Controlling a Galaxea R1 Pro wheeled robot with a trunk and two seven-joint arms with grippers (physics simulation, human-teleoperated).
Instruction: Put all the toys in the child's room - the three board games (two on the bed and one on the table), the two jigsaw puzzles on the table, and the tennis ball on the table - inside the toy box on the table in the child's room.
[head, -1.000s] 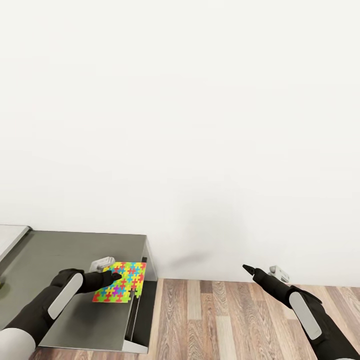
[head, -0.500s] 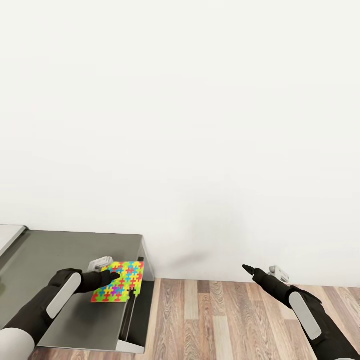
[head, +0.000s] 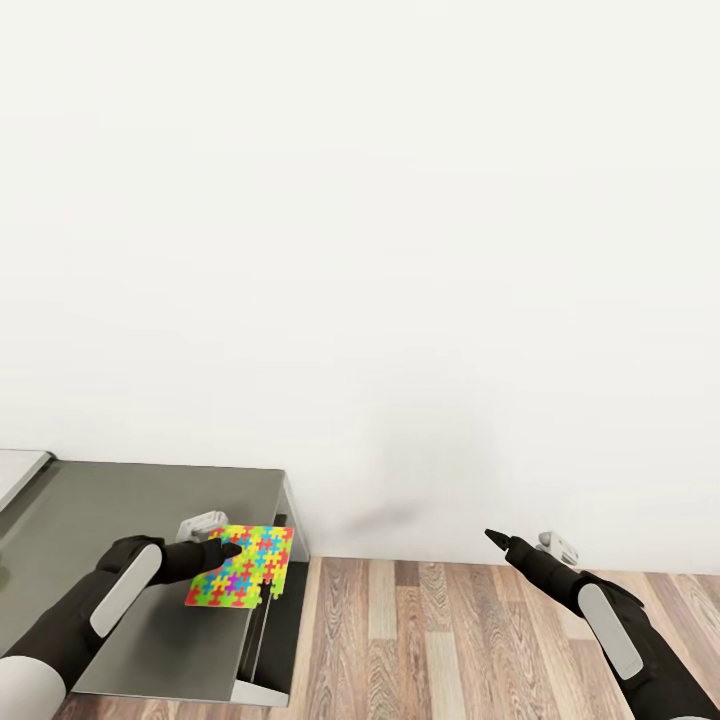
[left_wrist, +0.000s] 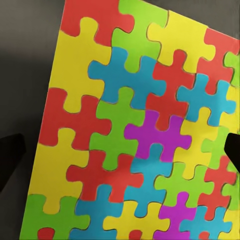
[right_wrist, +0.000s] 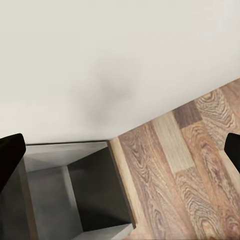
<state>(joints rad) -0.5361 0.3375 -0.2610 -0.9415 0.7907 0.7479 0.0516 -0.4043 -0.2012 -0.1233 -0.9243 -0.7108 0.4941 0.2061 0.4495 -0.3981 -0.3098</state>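
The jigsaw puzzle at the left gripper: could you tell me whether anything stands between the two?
Nothing visible does. The left gripper is already at the jigsaw puzzle, over the dark grey section of the table. In the left wrist view the puzzle spans the space between the fingers.

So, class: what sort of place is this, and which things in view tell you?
Probably a room in a home, perhaps a child's: a wood-plank floor, a plain white wall, and a bright jigsaw puzzle over a dark grey table.

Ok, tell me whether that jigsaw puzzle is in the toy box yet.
Not yet. The jigsaw puzzle is at the left gripper above the dark grey table section.
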